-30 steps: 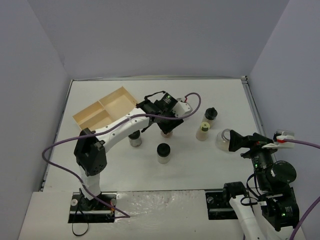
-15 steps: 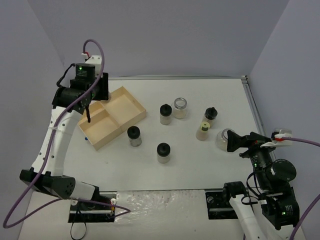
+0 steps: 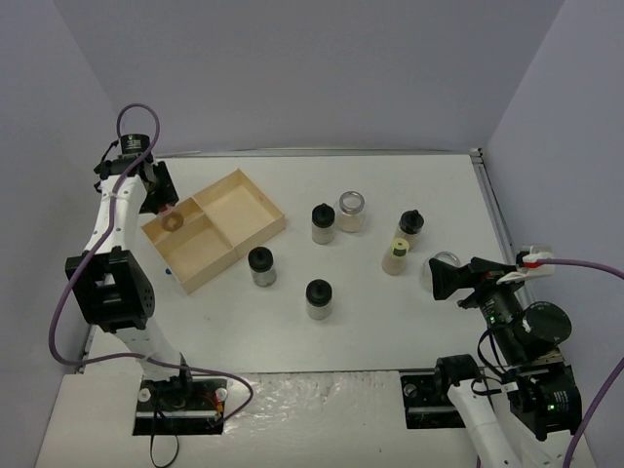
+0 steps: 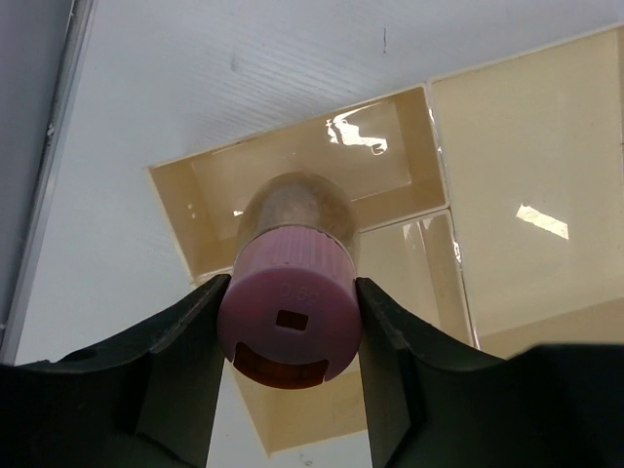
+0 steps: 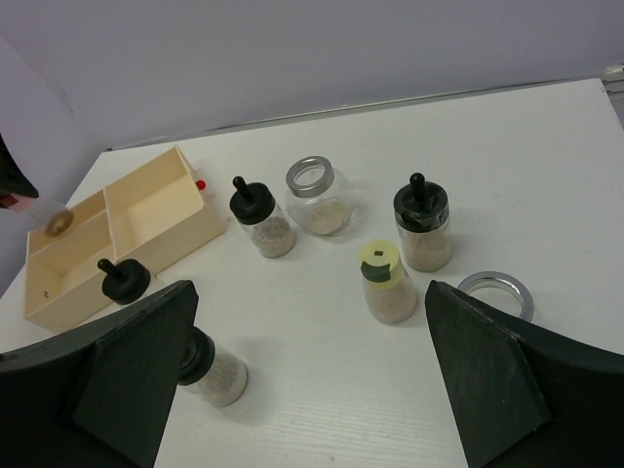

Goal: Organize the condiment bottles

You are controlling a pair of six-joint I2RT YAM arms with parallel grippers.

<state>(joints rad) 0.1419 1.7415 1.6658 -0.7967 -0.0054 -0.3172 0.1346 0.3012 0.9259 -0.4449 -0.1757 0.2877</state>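
Note:
My left gripper (image 3: 164, 203) (image 4: 290, 327) is shut on the pink-capped jar (image 4: 290, 310) and holds it over the left compartment of the wooden tray (image 3: 255, 200); its base shows in the top view (image 3: 174, 220). On the table stand black-capped jars (image 3: 323, 222) (image 3: 260, 265) (image 3: 319, 297) (image 3: 410, 226), a yellow-green-capped jar (image 3: 395, 255) (image 5: 387, 283) and a silver-rimmed jar (image 3: 351, 210) (image 5: 317, 195). A second wide jar (image 3: 437, 263) is partly hidden by my right gripper (image 3: 450, 281) (image 5: 312, 390), which is open and empty above the table; its silver rim shows in the right wrist view (image 5: 495, 295).
The tray's compartments (image 4: 526, 195) hold nothing else that I can see. Grey walls close in the table on the left, back and right. A raised rail (image 3: 492, 210) runs along the right edge.
My left arm has swung from the middle of the table to the tray's left end, carrying the pink-capped jar, and has come lower over it. The right gripper has shifted slightly left.

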